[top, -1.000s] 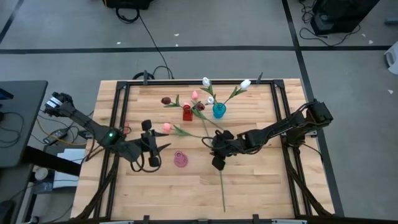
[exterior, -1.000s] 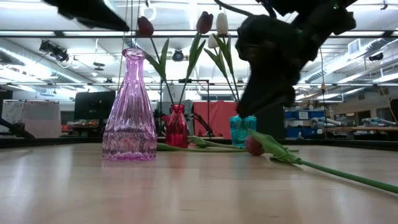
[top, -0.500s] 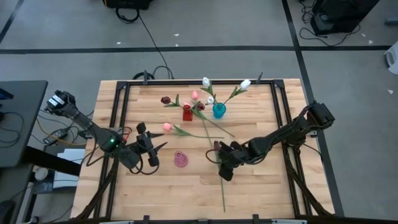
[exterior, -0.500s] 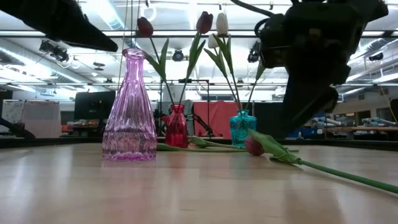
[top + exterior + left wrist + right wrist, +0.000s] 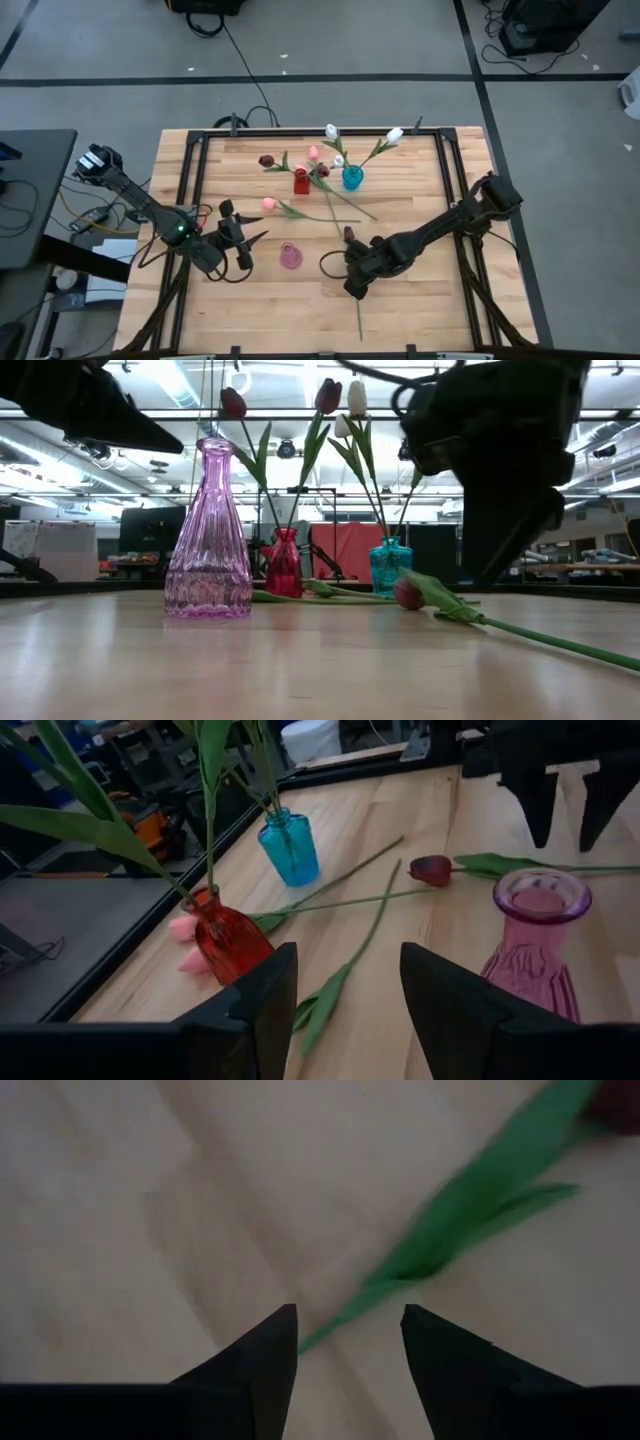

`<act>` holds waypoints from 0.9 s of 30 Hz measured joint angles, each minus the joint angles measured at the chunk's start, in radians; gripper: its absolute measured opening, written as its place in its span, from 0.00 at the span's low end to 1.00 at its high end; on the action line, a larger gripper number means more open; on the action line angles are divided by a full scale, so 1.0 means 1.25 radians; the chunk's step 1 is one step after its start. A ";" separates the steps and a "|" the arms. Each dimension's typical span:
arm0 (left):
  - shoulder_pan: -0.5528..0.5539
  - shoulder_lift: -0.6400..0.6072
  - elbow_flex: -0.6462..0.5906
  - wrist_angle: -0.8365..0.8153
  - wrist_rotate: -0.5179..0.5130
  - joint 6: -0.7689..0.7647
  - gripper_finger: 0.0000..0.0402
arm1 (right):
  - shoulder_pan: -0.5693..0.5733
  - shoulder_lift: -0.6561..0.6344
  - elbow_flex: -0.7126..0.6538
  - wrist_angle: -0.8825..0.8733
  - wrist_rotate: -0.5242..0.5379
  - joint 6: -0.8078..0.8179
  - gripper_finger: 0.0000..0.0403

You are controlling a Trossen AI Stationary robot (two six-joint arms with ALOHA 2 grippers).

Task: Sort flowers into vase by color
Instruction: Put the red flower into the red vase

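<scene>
Three vases on the table: a pink vase nearest me, empty, a red vase and a teal vase side by side toward twelve o'clock. Flowers, counted from above: three white heads around the teal vase, maroon and pink heads around the red one (I make out about four there, but stems and leaves overlap and I cannot be exact). At least four lie flat: two by the red vase, a pink tulip at about eleven o'clock of the pink vase, and a maroon tulip at about three o'clock of it, its long stem running to six o'clock. My right gripper is low over that stem, fingers spread wide with the green stem and leaf between and just ahead of them, nothing held. My left gripper hangs at nine o'clock of the pink vase, fingers parted, empty. In the low view both grippers are dark masses cut off at the top, and the stem runs out of frame.
</scene>
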 joint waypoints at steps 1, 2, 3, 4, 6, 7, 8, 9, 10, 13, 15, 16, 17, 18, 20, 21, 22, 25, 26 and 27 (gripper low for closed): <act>-0.001 -0.003 0.000 -0.001 -0.001 0.001 0.46 | 0.001 0.018 0.028 -0.031 0.002 0.004 0.47; -0.001 -0.004 0.000 0.001 -0.004 0.001 0.46 | 0.003 0.036 0.056 -0.060 0.008 0.010 0.46; -0.001 -0.005 0.001 0.001 -0.006 0.001 0.46 | 0.005 0.054 0.082 -0.087 0.018 0.021 0.45; -0.001 -0.005 0.001 -0.001 -0.006 0.000 0.46 | 0.005 0.073 0.107 -0.113 0.024 0.031 0.45; -0.001 -0.007 0.001 0.005 -0.007 0.000 0.46 | 0.005 0.112 0.153 -0.161 0.023 0.048 0.43; -0.001 -0.009 0.001 0.007 -0.008 0.000 0.46 | 0.005 0.131 0.173 -0.187 0.018 0.051 0.43; -0.001 -0.011 0.001 0.007 -0.009 0.000 0.46 | 0.005 0.149 0.196 -0.214 0.016 0.052 0.42; -0.001 -0.014 0.001 0.004 -0.009 -0.001 0.46 | 0.005 0.164 0.217 -0.236 0.014 0.053 0.42; -0.001 -0.017 0.001 0.006 -0.009 -0.004 0.46 | 0.005 0.178 0.238 -0.257 0.013 0.059 0.41; -0.001 -0.028 0.001 0.004 -0.007 -0.004 0.46 | 0.005 0.205 0.276 -0.303 0.014 0.065 0.40; -0.001 -0.035 0.001 0.006 -0.008 -0.006 0.46 | 0.005 0.216 0.282 -0.293 0.011 0.069 0.39; -0.001 -0.036 0.001 0.006 -0.008 -0.006 0.46 | 0.005 0.218 0.282 -0.289 0.000 0.075 0.39; -0.001 -0.038 0.001 0.006 -0.006 -0.006 0.46 | 0.005 0.218 0.282 -0.289 -0.011 0.083 0.38; -0.001 -0.040 0.001 0.005 -0.004 -0.006 0.46 | 0.005 0.218 0.282 -0.291 -0.014 0.091 0.37; -0.001 -0.041 0.001 0.005 -0.003 -0.007 0.46 | 0.005 0.217 0.277 -0.298 -0.018 0.107 0.36; -0.001 -0.041 0.001 0.004 -0.003 -0.007 0.46 | 0.005 0.218 0.276 -0.308 -0.025 0.109 0.35; -0.001 -0.041 0.001 0.004 -0.003 -0.007 0.46 | 0.005 0.218 0.276 -0.311 -0.034 0.108 0.35; -0.001 -0.041 0.001 0.005 -0.003 -0.014 0.46 | 0.003 0.217 0.262 -0.282 -0.044 0.102 0.32; -0.001 -0.041 0.001 0.004 -0.003 -0.015 0.46 | 0.001 0.217 0.254 -0.274 -0.050 0.102 0.31; -0.001 -0.041 0.001 0.004 -0.003 -0.015 0.46 | 0.000 0.214 0.248 -0.267 -0.063 0.102 0.30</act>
